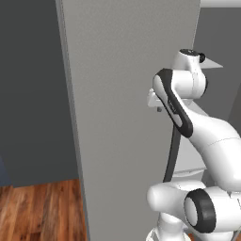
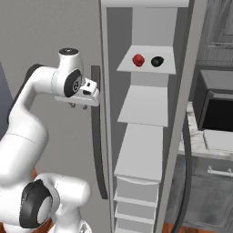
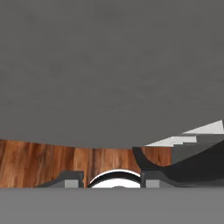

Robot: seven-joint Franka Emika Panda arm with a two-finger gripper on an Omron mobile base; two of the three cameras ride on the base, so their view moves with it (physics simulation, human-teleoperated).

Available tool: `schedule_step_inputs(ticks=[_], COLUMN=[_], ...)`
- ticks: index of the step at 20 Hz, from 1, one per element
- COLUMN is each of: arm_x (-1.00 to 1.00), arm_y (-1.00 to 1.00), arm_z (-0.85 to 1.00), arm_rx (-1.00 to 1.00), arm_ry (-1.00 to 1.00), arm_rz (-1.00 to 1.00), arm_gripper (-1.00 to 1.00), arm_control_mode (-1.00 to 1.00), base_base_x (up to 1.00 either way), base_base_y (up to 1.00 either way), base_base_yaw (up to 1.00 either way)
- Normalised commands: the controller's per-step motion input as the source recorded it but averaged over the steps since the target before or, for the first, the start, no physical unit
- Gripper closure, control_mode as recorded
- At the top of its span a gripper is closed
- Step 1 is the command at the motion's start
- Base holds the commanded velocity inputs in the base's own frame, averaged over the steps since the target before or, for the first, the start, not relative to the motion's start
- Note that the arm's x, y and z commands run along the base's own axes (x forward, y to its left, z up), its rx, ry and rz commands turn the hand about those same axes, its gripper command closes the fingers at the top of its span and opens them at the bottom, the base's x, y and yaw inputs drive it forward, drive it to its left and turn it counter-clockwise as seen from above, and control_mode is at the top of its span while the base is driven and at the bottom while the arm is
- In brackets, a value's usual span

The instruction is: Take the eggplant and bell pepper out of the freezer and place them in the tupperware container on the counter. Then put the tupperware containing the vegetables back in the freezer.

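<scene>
The freezer [image 2: 145, 104] stands with its big grey door [image 1: 127, 117] swung open. On an upper white shelf lie the red bell pepper [image 2: 138, 59] and, just right of it, the dark eggplant [image 2: 157, 61]. My gripper [image 2: 78, 106] hangs beside the door's long dark handle [image 2: 96, 132], fingers pointing down, far left of both vegetables. In the hand view the gripper [image 3: 112, 179] is open with nothing between its fingertips, and the handle [image 3: 183, 162] curves past on the right. The pale tupperware container [image 2: 218, 140] lies on the marble counter [image 2: 195, 132] at far right.
A black-fronted microwave [image 2: 216, 107] sits on the counter behind the container. Grey cabinets with a silver drawer handle [image 2: 218, 172] run below. Wood floor [image 1: 42, 212] shows left of the door. Lower freezer shelves and drawers [image 2: 136, 191] stand white and bare.
</scene>
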Motion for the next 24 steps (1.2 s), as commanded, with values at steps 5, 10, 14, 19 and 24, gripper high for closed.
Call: schedule_step_inputs(ticks=[5,10,14,19,24], arm_x=[-0.30,-0.68,-0.45,-0.13,0.00], arm_y=[0.00,-0.01,0.00,0.00,0.00], arm_z=[0.02,0.36,0.16,0.02,0.00], arm_rx=[0.00,0.00,0.00,0.00,0.00], arm_ry=[0.00,-0.23,-0.26,-0.06,0.00], arm_rz=[0.00,0.00,-0.02,-0.03,0.00], arm_gripper=[-1.00,-1.00,-1.00,-1.00,-1.00], arm_control_mode=[-1.00,-1.00,-1.00,-1.00,1.00], base_base_x=[0.00,0.00,0.00,0.00,0.00], base_base_y=[0.00,0.00,0.00,0.00,-0.02], base_base_yaw=[0.00,0.00,0.00,0.00,-0.01])
